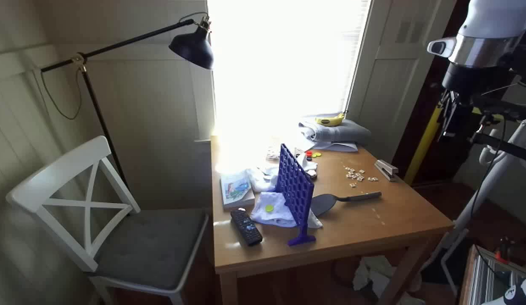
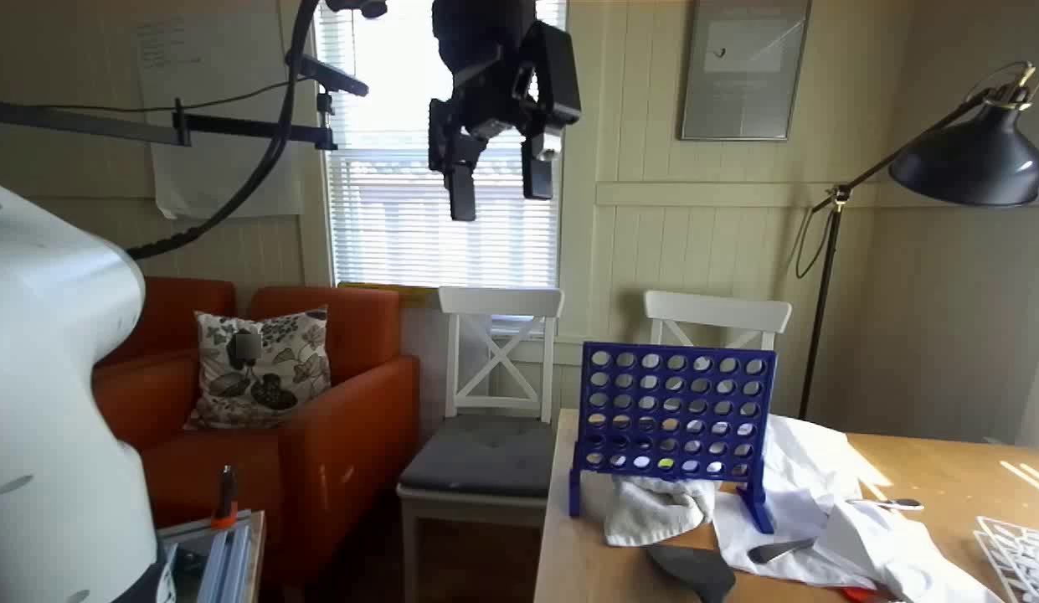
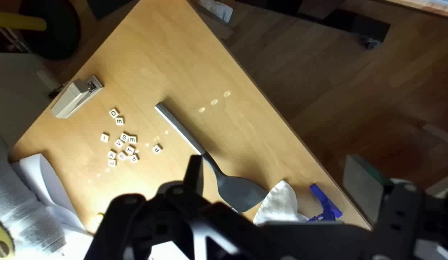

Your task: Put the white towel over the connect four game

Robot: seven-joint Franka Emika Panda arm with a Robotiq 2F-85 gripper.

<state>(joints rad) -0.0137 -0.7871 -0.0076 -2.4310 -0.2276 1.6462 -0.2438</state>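
Hanging high, well apart from the table, the gripper has its fingers spread in open air. The white towel pokes out on both sides beneath the upright Connect Four game, with one foot near the table edge; a spatula lies farther in.

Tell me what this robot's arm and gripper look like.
The arm is white with smooth, rounded links and a silver metallic wrist collar. The gripper is black with two blocky fingers. A thick black cable curves up beside the arm.
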